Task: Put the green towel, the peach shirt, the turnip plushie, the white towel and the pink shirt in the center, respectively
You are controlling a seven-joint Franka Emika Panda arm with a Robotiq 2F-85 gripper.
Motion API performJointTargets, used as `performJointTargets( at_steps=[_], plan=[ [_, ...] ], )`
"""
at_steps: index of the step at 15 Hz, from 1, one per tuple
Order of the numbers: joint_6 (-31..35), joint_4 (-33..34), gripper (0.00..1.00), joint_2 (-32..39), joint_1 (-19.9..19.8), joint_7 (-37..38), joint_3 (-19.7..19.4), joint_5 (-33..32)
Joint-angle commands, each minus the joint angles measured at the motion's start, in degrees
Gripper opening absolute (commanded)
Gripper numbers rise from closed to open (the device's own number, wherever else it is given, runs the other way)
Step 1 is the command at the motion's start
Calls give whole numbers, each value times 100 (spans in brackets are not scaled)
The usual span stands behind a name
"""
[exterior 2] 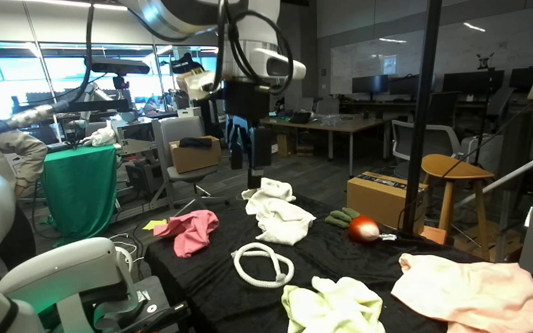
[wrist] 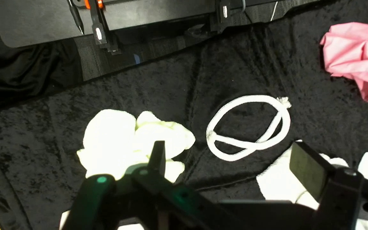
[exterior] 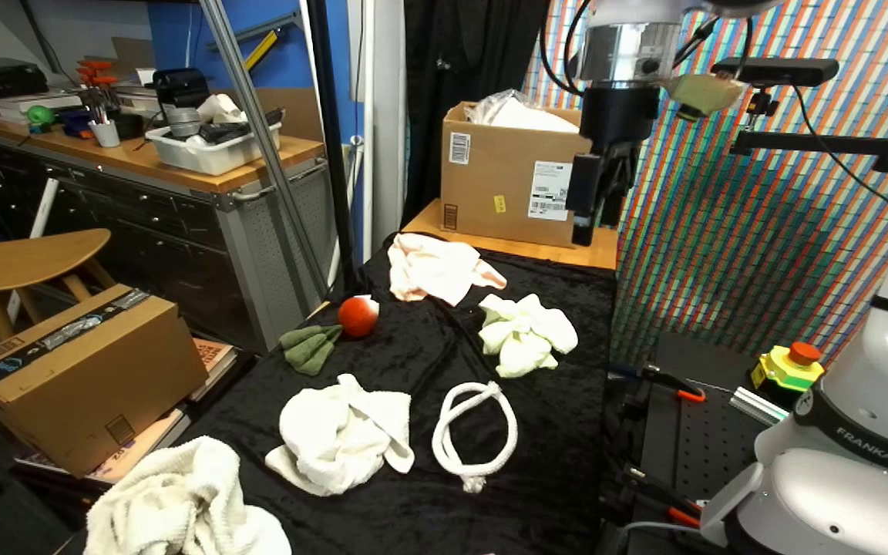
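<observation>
Our jaws gape empty; we judge all five moves left, from the crumpled pale-green cloth towel [exterior: 523, 337] to the wrinkled pink cloth shirt [exterior 2: 190, 232].

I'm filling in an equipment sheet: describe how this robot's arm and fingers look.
The arm is white and rounded, with a black band lettered FRANKA EMIKA. A shiny silvery collar meets a black cylindrical mount; from it extend two angular, linked black fingers with flat pads. Black cables loop loosely alongside.
</observation>
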Motion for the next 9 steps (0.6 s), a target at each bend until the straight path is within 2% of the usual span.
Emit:
performJointTargets(
  at_steps=[1,6,9],
  plan=[
    [825,-72,100,725,-184,304,-22,-173],
    [1772,7,100,1885,-306,555,-140,-256],
    [2018,172,100,2589,-310,492,-304,-185]
  ],
)
